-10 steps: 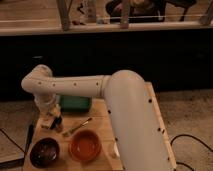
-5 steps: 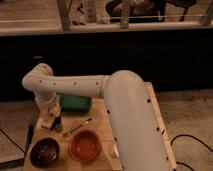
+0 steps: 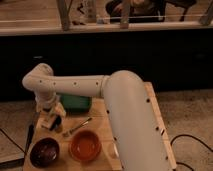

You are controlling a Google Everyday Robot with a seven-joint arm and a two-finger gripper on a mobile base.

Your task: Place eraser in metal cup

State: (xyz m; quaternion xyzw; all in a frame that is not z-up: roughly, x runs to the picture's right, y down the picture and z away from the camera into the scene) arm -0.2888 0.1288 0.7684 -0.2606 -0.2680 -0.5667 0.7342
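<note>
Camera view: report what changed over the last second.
The gripper hardly moved: it stays low over the table's left side, behind the brown bowl. No grasp or release can be made out. The brown bowl, orange bowl, spoon and green box lie as before.

Place: probably a robot test area inside a workplace; the exact kind is unclear.
Counter: a small wooden counter (image 3: 152,107) carries an orange bowl (image 3: 85,146), a dark brown bowl (image 3: 44,152) and a utensil (image 3: 77,127).
Robot: a white arm (image 3: 125,117) reaches across it.
Floor: speckled, with a loose cable (image 3: 192,139).
Background: a dark wall (image 3: 140,55) with a railing (image 3: 125,20) above.
</note>
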